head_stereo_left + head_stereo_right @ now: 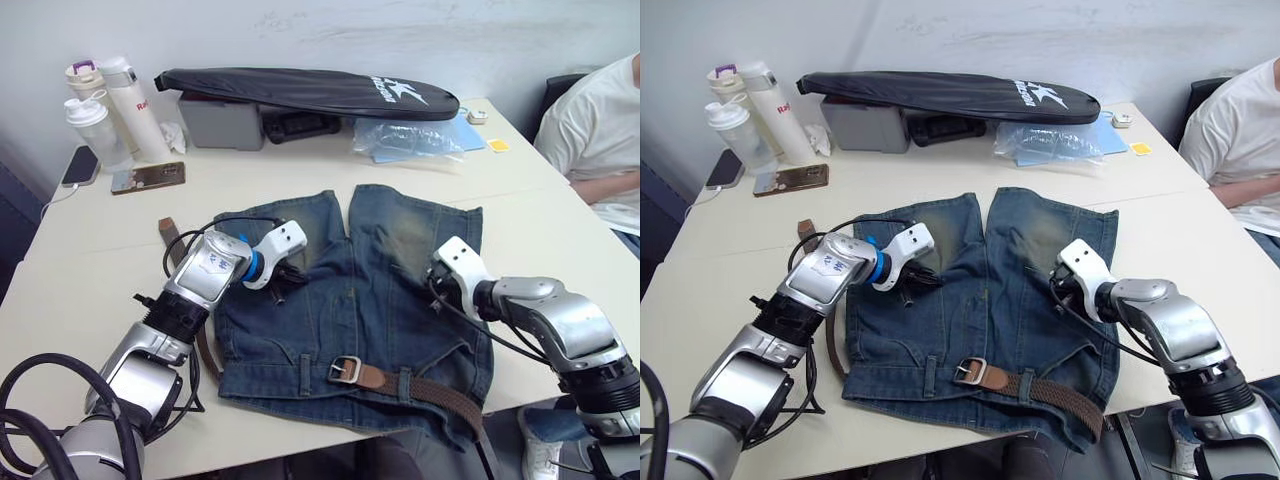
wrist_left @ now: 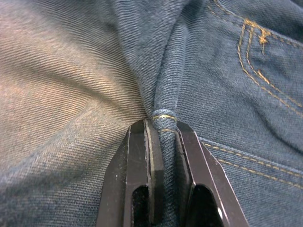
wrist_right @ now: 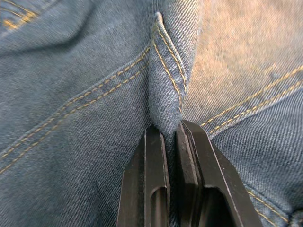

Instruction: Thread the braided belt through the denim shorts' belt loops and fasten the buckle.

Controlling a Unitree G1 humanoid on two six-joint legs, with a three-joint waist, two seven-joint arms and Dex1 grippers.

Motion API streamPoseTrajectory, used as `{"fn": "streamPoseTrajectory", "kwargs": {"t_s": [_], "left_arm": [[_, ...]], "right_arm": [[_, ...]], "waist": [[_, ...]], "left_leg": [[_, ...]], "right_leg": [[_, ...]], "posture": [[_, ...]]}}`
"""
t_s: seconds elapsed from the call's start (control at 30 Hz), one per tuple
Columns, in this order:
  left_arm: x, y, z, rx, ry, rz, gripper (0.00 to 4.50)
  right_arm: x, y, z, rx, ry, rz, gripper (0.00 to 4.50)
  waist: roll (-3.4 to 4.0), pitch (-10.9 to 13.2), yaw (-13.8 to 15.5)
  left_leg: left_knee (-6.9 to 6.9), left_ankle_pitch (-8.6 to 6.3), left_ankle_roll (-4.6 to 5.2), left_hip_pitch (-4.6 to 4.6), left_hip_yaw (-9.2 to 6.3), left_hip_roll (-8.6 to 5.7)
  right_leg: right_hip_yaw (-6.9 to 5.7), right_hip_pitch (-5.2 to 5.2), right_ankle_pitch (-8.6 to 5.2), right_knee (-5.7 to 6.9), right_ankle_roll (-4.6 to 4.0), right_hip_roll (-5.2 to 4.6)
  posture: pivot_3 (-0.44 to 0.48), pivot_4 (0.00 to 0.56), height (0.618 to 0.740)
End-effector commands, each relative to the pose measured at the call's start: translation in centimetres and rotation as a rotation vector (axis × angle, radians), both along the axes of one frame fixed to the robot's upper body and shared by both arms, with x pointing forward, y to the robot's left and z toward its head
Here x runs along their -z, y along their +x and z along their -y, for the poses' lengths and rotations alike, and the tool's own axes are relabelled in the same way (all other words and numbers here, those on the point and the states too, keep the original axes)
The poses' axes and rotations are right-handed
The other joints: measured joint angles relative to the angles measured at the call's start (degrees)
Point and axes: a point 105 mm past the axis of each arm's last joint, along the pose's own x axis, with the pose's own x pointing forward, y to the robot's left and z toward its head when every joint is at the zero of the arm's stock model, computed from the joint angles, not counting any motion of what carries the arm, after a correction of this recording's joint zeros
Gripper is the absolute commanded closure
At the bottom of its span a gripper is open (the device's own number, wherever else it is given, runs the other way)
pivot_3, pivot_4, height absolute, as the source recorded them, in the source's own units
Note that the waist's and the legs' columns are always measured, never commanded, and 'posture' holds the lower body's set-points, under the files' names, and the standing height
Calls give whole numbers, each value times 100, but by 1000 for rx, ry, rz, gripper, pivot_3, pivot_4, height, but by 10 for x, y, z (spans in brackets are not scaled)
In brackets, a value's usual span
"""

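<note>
1. Head cameras: the denim shorts (image 1: pixel 355 300) lie flat mid-bench, waistband on the near side, legs pointing far. The braided belt (image 1: pixel 435 392) already runs through the belt loops (image 1: pixel 404 382) on the near right of the waistband, and the buckle (image 1: pixel 345 369) sits near the middle front. The belt's other end (image 1: pixel 167 234) pokes out on the bench past the shorts' left edge. The left claw (image 1: pixel 283 275) is down on the left leg, the right claw (image 1: pixel 437 283) on the right leg.

2. Left wrist camera: the left claw is nipped narrow on a ridge of denim with a yellow stitch line, so it's holding the shorts, not the belt.

3. Right wrist camera: same deal, the right claw's fingers (image 3: pixel 156 189) are pinched tight on a stitched fold of the shorts.

4. My take: this looks like a smoothing or repositioning step. I'd pull both folds evenly, keep the fabric low to the bench, and avoid dragging the waistband so the belt doesn't slide back out of the loops.
</note>
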Motion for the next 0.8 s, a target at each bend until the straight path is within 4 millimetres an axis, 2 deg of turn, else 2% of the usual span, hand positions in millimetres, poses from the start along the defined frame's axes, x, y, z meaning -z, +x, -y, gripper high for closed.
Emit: {"fn": "streamPoseTrajectory", "kwargs": {"t_s": [0.03,0.13,0.23,0.43,0.57,0.73,0.8], "left_arm": [[-27,13,-9,-156,-168,40,4473],[-34,22,-21,-233,-186,70,4473],[-38,32,-31,-268,-164,112,4473],[-39,53,-32,-288,-106,201,4473],[-34,60,-30,-287,-88,219,4473],[-20,58,-28,-277,-69,189,4473],[-19,57,-27,-274,-70,186,3435]], "right_arm": [[-62,14,-17,-116,-35,286,4500],[-76,30,-24,-151,-72,372,4500],[-81,48,-27,-174,-139,428,4500],[-57,81,-25,-163,-198,384,4500],[-46,92,-20,-114,-167,339,4500],[-37,99,-15,-96,-177,338,4500],[-37,101,-13,-84,-167,343,4500]], "waist": [[11,25,-9],[11,31,-13],[5,35,-10],[5,37,-1],[6,37,-14],[7,37,-14],[7,37,-13]], "left_leg": [[5,3,0,-11,5,-2],[9,8,-3,-20,6,-4],[5,11,-8,-8,6,-4],[8,16,-16,-10,19,-9],[9,17,-18,-7,22,-7],[8,19,-22,-7,24,-4],[9,20,-23,-5,25,-6]], "right_leg": [[0,-15,3,8,5,0],[-10,-26,6,8,12,11],[-20,-24,6,8,12,19],[-22,-23,10,19,17,12],[-23,-23,11,24,20,12],[-27,-23,11,28,20,13],[-26,-23,11,30,20,11]], "posture": [[0,150,740],[0,150,740],[0,150,740],[0,150,740],[0,150,740],[0,150,740],[0,150,740]]}}
